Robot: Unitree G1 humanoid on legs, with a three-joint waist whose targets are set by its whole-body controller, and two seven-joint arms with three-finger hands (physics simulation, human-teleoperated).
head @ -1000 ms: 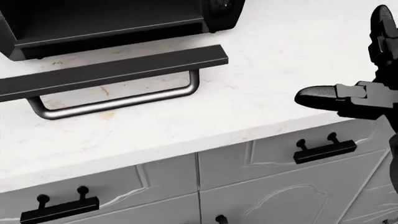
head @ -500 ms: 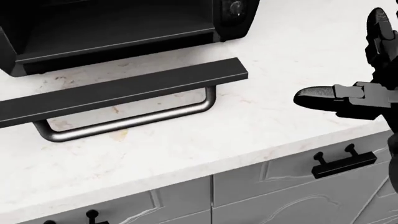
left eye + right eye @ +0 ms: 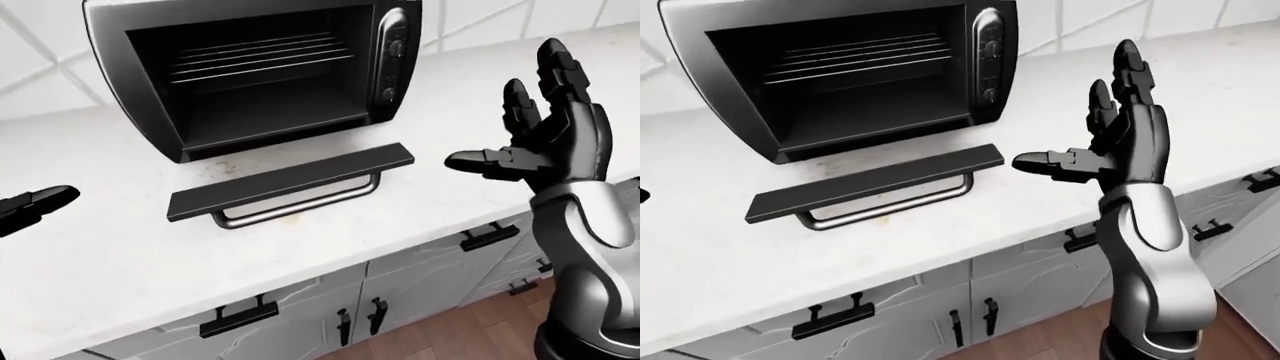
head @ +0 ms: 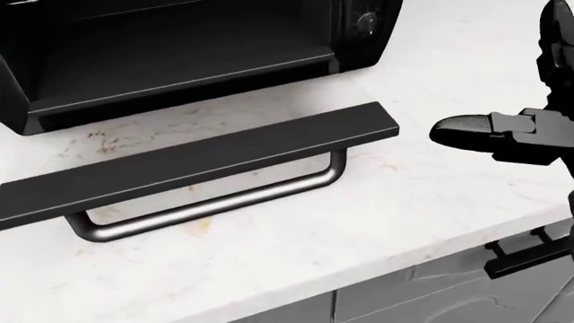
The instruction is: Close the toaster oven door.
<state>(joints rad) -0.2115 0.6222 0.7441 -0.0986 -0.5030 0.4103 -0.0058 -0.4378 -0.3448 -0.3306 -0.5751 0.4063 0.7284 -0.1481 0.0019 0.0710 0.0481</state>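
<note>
Toaster oven (image 3: pixel 265 71) on white counter (image 3: pixel 120 255), door (image 3: pixel 290 182) folded fully down, flat, handle (image 3: pixel 300 208) toward the counter edge. Right hand (image 3: pixel 545 131) raised to the door's right, fingers spread, grasping nothing, apart from the door. Left hand (image 3: pixel 30 206) only a tip at the left edge; grip probably impossible to judge.

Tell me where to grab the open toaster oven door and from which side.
Grip the door handle, the rounded bar under the lowered door's free edge, near its right bend. Come from the view's right with the open right hand, which is nearest. Hooking fingers under the bar likely suits lifting the door shut.
</note>
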